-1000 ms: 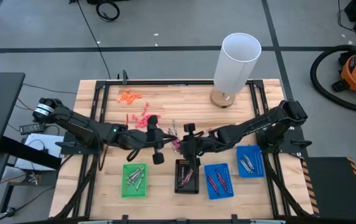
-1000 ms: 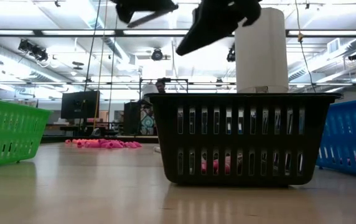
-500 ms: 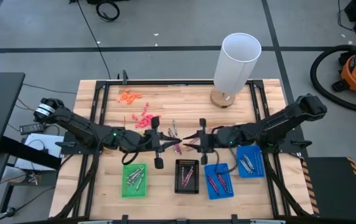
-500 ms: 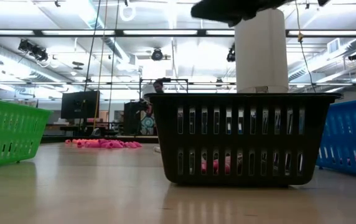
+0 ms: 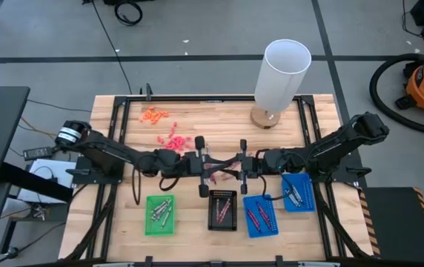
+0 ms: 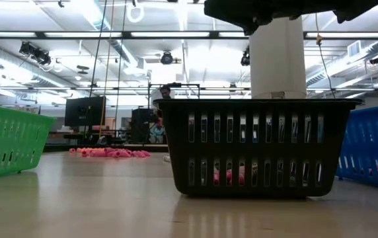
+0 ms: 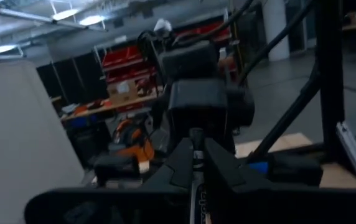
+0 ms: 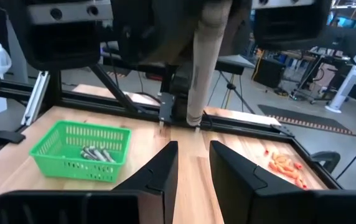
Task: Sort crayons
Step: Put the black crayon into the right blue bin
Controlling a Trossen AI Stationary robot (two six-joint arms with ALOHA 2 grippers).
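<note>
Mid-handover: left gripper closed on a crayon, right gripper parted, facing over loose crayons, twelve o'clock of black tray. Next likely: right gripper pinches the held crayon.

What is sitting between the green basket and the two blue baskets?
A black slatted plastic basket with crayons inside sits between the green plastic basket and the nearer blue plastic basket; the high view shows it.

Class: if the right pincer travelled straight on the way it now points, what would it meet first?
Most likely the left pincer, facing the right pincer head-on above the table; how level they are is unclear.
</note>
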